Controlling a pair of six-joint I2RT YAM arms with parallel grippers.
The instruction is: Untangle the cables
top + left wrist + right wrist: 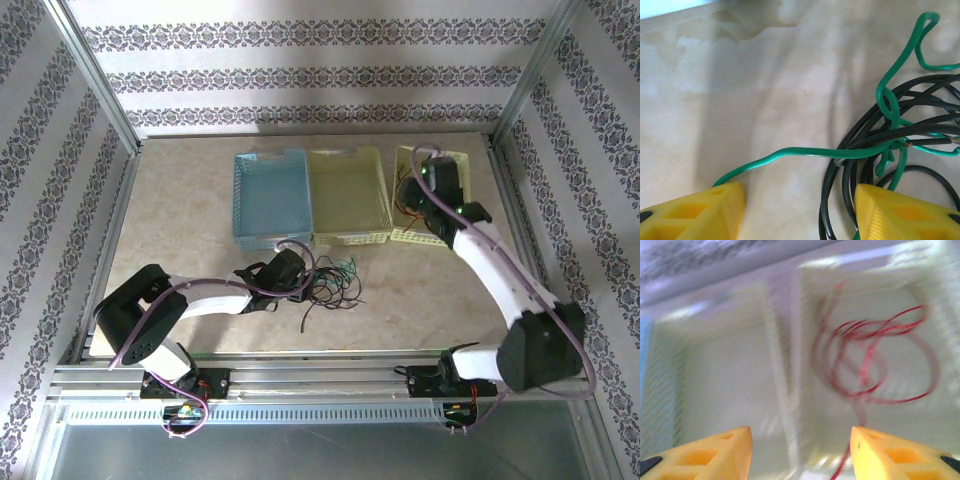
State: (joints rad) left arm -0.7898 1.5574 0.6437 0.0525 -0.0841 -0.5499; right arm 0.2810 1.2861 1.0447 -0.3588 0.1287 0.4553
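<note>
Two knotted strands, green cable and black cable, lie just beyond the left gripper, its fingers parted astride the green one (the right gripper, also parted, hangs well apart from that knot, over the red cable).

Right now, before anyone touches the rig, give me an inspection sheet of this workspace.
Surface: beige table, mottled.
Job's things: green cable and black cables tangled on the table; red cable coiled in the cream tray.
Clutter: blue tray and yellow tray beside the cream one.
End effectors: left end effector open, low at the tangle; right end effector open above the red cable.
Cables: purple arm cables loop along both arms.
Surroundings: patterned walls, metal frame.
</note>
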